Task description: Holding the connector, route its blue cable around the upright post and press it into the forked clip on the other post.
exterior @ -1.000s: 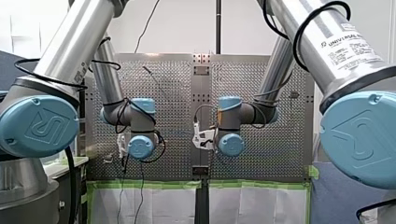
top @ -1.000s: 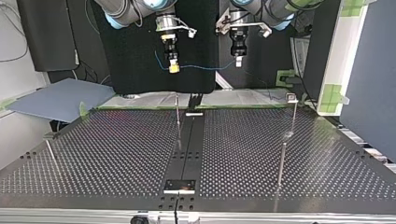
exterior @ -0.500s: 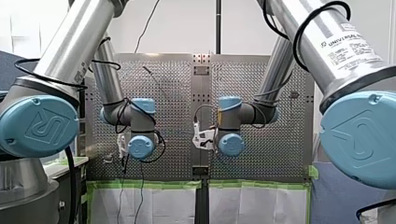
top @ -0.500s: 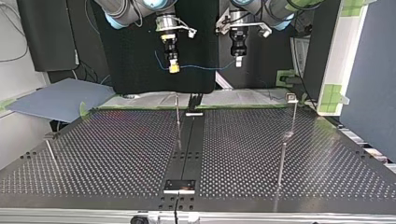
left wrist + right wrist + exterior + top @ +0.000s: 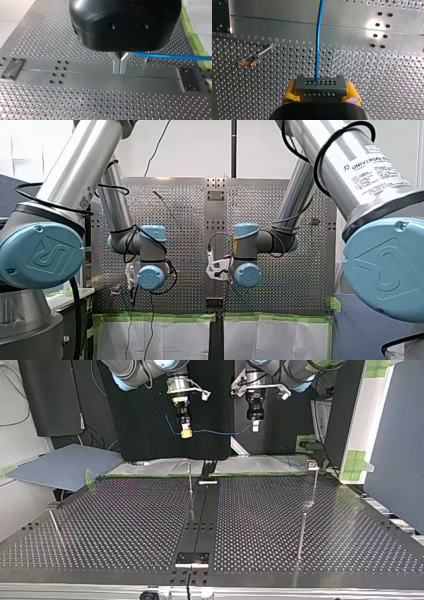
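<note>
Two grippers hold one blue cable (image 5: 220,432) stretched in the air, well above the perforated table (image 5: 125,525).
My right gripper (image 5: 320,91) clamps the grey connector (image 5: 319,85) between its yellow pads (image 5: 289,92), and the cable runs straight out ahead of it. My left gripper (image 5: 120,65) has its metal fingers pinched together on the cable. Both are well apart from the upright post (image 5: 190,485).

Perforated table (image 5: 125,525); green tape (image 5: 155,317) along edge; blue-grey sheet (image 5: 60,466) beside.
</note>
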